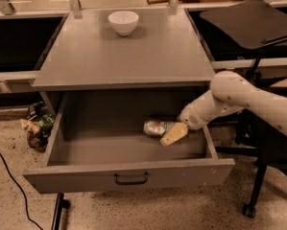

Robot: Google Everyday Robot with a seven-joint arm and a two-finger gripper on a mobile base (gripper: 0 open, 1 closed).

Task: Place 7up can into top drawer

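The 7up can (156, 127) lies on its side on the floor of the open top drawer (128, 175), so the placing looks all but done. What is left, I judge, is lifting clear. The can sits just left of the pincer (174, 133), touching it. The pincer is spread, not pinching the can.

Legible text, labels, brands, numbers, signs: none can be read.

- 7up can (156, 127): lies on its side in the open top drawer (85, 177), below the table's (124, 56) front edge and toward its right corner. Its print shows only as blurred colour, with no letters legible.
- Gripper (174, 134): inside the drawer near its right wall, at the can's right end. No marking readable on it.
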